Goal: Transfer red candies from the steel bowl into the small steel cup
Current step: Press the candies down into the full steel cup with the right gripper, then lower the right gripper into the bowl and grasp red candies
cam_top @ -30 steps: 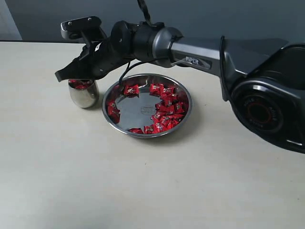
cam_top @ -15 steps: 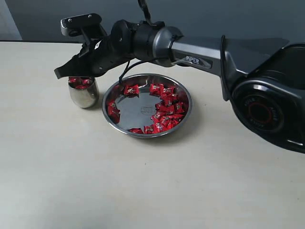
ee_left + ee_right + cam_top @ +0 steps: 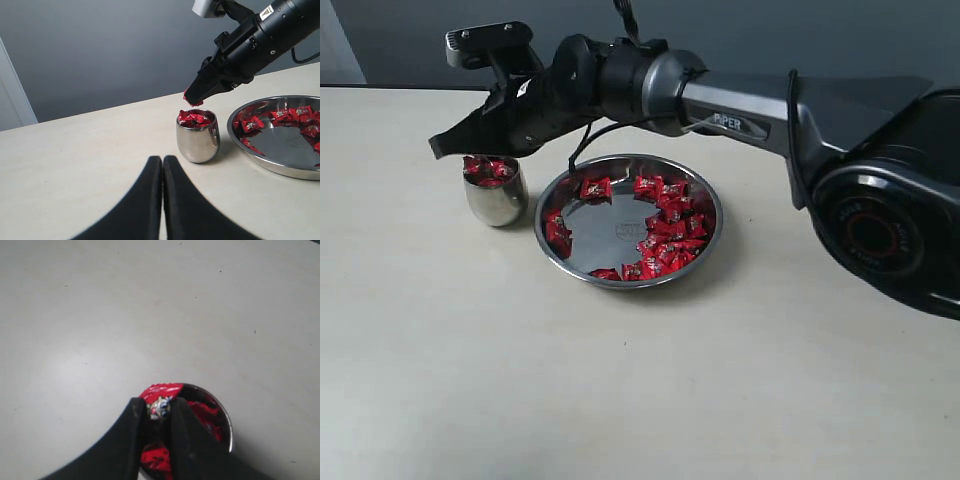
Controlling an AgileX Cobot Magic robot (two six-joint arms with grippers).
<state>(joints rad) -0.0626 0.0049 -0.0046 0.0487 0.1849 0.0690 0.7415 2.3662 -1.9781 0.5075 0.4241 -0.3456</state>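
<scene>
One red candy [image 3: 161, 407] pinched at the very tip of my right gripper [image 3: 442, 146]. Jaws closed on the wrapper, and only a sliver of red and silver shows between them.

Directly under it: the cup [image 3: 495, 200]. It stands upright and is heaped to the brim, with wrappers [image 3: 195, 119] poking above the rim. My tip hangs just above that pile and slightly toward the edge away from the bowl. I can't tell whether it touches the pile.

The bowl [image 3: 600, 235] sits just beside the cup, apart from it. Plenty of red candies [image 3: 670, 235] remain, crowded along its far and right rim, a few on the left, middle bare. My guess: well short of done, yet the cup has little room.

Step in hand: the drop.
- Centre the tip over the mouth of the cup first. Off to the side, the piece will likely slide down the heap and onto the table [image 3: 620, 400].
- Stay low, since a long fall onto crinkled foil bounces.
- Part the jaws slowly. The wrapper may cling to one finger, so pause before lifting away.
- Don't press down. The cup is light and round-sided and could tip or skid.

My left gripper [image 3: 162, 160] is closed on nothing, well above the table, away from the cup.
</scene>
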